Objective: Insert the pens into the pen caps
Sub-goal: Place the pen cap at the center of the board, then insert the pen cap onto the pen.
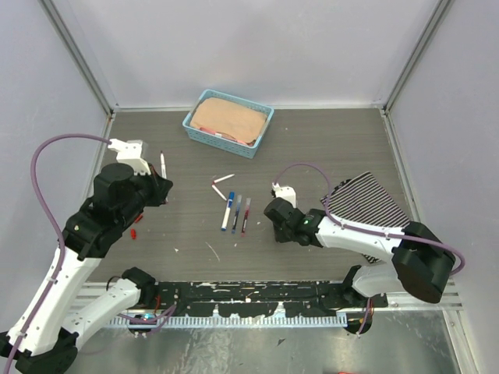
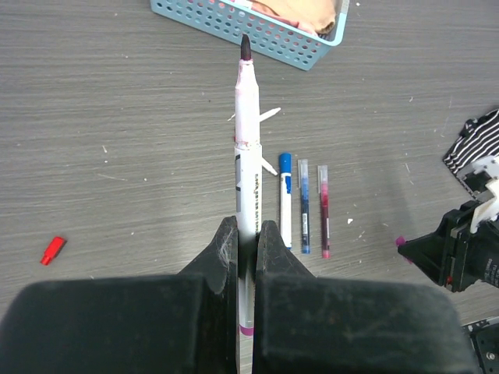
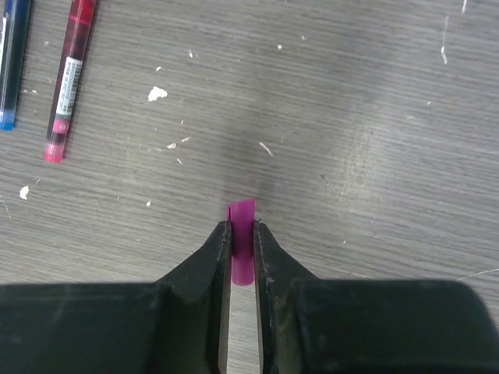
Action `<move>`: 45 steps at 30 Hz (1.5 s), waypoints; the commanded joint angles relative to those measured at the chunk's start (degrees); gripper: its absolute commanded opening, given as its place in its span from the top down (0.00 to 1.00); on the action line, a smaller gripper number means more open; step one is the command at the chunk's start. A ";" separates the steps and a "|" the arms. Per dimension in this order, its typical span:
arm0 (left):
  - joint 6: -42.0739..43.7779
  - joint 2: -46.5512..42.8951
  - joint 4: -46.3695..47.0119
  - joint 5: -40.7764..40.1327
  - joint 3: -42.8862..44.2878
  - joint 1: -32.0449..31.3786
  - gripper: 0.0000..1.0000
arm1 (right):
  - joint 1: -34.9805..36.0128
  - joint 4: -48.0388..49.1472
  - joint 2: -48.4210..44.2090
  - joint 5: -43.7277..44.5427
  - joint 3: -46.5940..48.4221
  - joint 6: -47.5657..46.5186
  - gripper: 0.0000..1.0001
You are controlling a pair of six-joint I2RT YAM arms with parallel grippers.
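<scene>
Grey table [image 2: 117, 117]: white pen [image 2: 248, 132] clamped btwn L fingers [image 2: 224, 251], magenta cap [image 3: 242, 222] btwn R fingers [image 3: 214, 261].

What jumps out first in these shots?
The left gripper is shut on an uncapped pen, tip pointing away, on the table's left side. The right gripper pinches a magenta cap, right of three pens lying side by side mid-table.
</scene>
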 commanded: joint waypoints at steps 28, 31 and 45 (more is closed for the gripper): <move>-1.44 2.15 4.58 4.54 1.10 0.27 1.00 | -1.85 -10.12 10.51 -9.69 8.66 -3.76 0.62; -1.38 2.11 4.66 4.48 1.11 0.27 1.00 | -2.45 -10.82 11.71 -10.07 9.17 -4.54 0.62; -1.21 1.23 4.57 3.49 0.21 0.27 1.00 | -3.39 -11.71 18.12 -11.75 11.63 -7.36 0.64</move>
